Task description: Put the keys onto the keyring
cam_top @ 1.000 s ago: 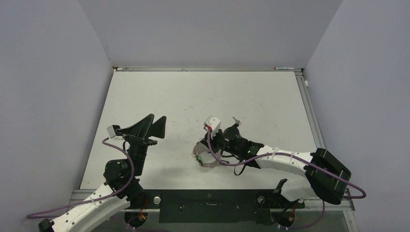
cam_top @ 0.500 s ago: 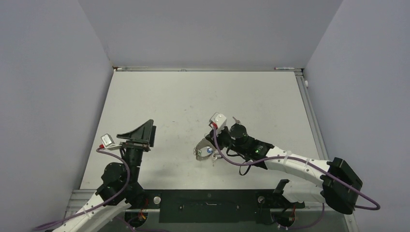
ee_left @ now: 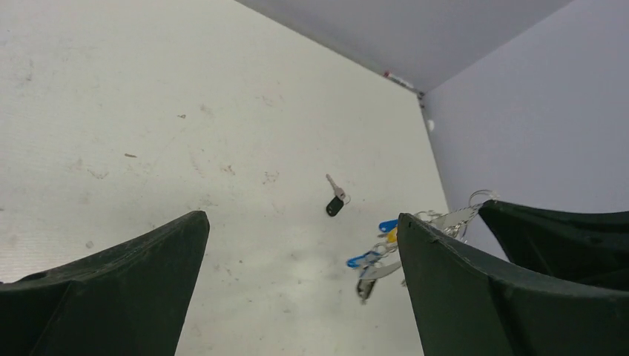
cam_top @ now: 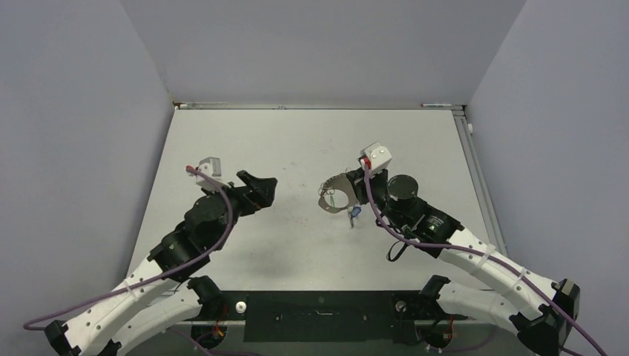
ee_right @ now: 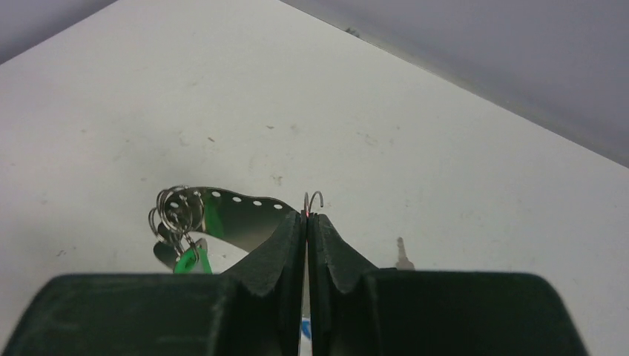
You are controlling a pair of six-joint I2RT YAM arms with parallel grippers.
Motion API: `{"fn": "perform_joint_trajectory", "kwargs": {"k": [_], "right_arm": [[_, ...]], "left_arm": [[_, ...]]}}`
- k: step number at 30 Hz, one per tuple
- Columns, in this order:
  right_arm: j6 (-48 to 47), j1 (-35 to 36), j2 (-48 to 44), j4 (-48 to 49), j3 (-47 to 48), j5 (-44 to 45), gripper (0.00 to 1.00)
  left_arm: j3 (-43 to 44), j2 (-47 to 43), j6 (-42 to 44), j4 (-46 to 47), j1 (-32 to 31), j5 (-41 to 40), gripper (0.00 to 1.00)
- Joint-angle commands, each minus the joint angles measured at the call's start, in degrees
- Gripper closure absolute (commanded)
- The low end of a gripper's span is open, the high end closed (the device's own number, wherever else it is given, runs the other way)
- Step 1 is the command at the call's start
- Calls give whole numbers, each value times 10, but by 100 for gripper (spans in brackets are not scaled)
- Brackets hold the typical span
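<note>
One black-headed silver key (ee_left: 335, 202) lies flat on the table (ee_left: 148, 111) just beyond the right gripper (ee_right: 306, 219), whose fingers pinch the broad flat grey metal keyring (ee_right: 245, 213), coloured keys (ee_left: 363, 259) dangling beside them. Left gripper (ee_left: 300, 222) gapes wide, empty. The loose key looks light and slippery, probably best gripped by its plastic head.

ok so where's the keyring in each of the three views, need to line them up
top external: keyring sits just right of the table's middle, at the tip of the right pincer.
left wrist: keyring is low and right of centre.
right wrist: keyring is left of centre, its edge pinched between the shut fingers.
shared landmark: the keys bunched on it.
</note>
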Motion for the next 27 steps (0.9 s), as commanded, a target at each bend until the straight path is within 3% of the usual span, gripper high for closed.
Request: {"fn": "perform_joint_trajectory", "kwargs": {"k": [1, 8, 13, 19, 21, 25, 27], "right_arm": [[5, -25, 2, -41, 55, 101, 95], [-27, -54, 18, -86, 111, 209, 95], [-51, -90, 21, -91, 133, 227, 95], [-65, -136, 17, -100, 143, 234, 95], [-70, -147, 14, -107, 146, 248, 95], [-70, -153, 6, -108, 147, 292, 95], [-75, -154, -1, -104, 144, 323, 95]], "left_arm": [[79, 105, 107, -50, 6, 71, 4], [130, 246, 193, -2, 9, 183, 4], [195, 364, 254, 22, 9, 252, 4], [310, 514, 315, 36, -11, 273, 0], [345, 564, 337, 43, -21, 281, 9], [414, 655, 399, 61, -41, 273, 10], [448, 696, 441, 60, -42, 313, 11]]}}
